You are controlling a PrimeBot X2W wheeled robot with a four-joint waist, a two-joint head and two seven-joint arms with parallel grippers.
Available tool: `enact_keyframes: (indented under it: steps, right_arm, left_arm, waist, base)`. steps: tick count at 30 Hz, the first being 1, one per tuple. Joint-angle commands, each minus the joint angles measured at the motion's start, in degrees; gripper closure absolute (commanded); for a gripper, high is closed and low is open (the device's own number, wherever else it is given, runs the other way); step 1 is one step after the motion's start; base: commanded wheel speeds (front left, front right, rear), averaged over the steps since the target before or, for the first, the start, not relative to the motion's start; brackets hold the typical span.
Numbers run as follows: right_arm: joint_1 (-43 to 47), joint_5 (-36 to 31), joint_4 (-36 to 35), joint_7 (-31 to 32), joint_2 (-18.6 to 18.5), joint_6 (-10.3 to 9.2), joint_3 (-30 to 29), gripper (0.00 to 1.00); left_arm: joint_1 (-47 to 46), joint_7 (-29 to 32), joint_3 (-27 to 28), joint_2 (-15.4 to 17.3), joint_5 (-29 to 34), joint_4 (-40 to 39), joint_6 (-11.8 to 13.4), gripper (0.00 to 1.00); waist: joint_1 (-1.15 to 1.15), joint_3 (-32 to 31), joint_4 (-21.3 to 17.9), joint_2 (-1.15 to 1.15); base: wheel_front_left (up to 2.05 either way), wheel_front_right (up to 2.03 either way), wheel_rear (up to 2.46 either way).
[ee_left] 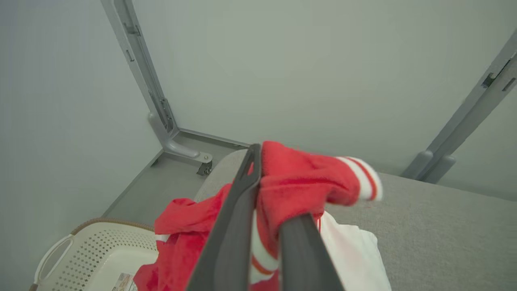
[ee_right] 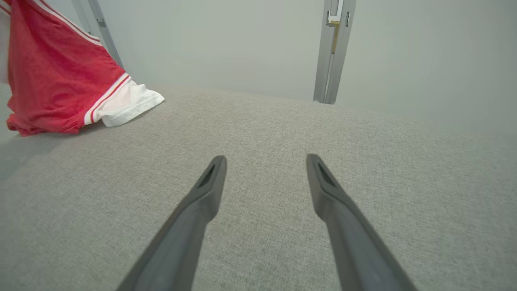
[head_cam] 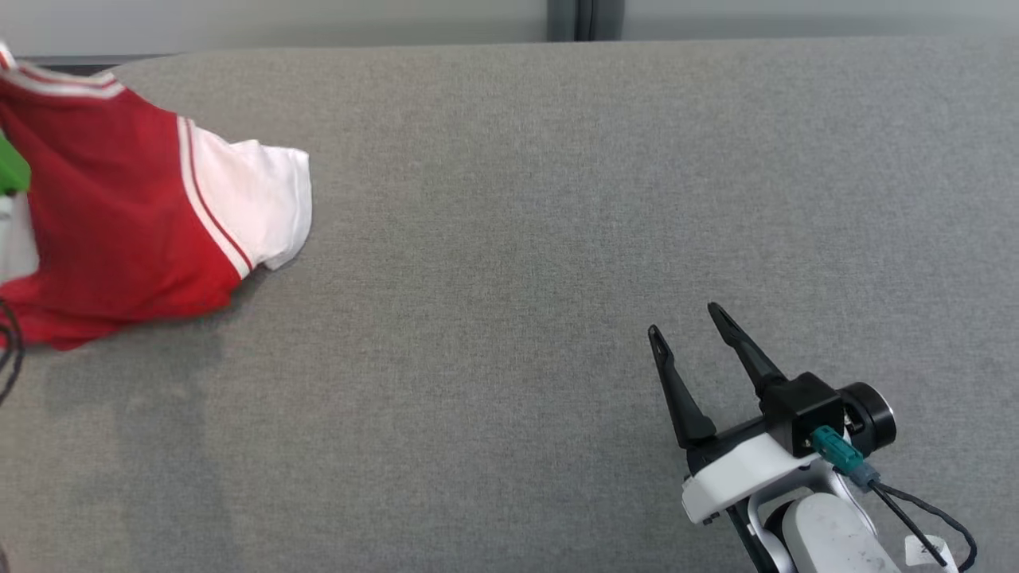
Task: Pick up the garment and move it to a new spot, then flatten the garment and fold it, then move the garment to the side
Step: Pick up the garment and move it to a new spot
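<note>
The right gripper (head_cam: 685, 320) hovers at the near right, empty, its two dark fingers (head_cam: 677, 390) spread wide and pointing far and slightly left, with the pale wrist (head_cam: 824, 533) behind it. The left gripper (ee_left: 271, 190) has its fingers (ee_left: 234, 226) pinched on the red garment (ee_left: 299, 182).

Garment (head_cam: 119, 215) – far left hanging from left gripper over table (head_cam: 557, 239)

Grey fabric surface (head_cam: 509, 239) spreads beneath the right jaws; beyond them, pale grey walls (ee_right: 226, 40) and grey metal posts (ee_right: 333, 52). Below the left jaws, grey floor (ee_left: 155, 188) and a white basket (ee_left: 93, 246).
</note>
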Motion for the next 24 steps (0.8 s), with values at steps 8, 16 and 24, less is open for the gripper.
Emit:
enact_keyframes:
  steps: [8,16,24]
  right_arm:
    - [-0.7,5.5,3.6,-2.7,0.0,-0.04,1.0,0.00]
    - [-0.7,6.6,5.8,-3.5,0.0,-0.04,2.0,0.00]
    - [-1.9,6.6,6.2,-3.8,0.0,-0.04,2.4,0.00]
  left_arm:
    - [-9.6,3.0,-4.0,-0.7,1.9,-12.0,-1.2,1.00]
    - [-13.1,2.7,-8.9,-5.4,3.9,-19.2,-1.3,1.00]
    - [-11.8,3.3,-13.6,-11.4,4.6,-18.9,-0.5,1.00]
  waist:
    - [-0.01,-9.3,-1.5,0.00]
    - [-0.01,-11.1,-8.9,0.00]
    - [-0.01,-9.1,-17.7,0.00]
  base:
    - [0.00,0.00,0.00]
    - [0.00,0.00,0.00]
    - [0.00,0.00,0.00]
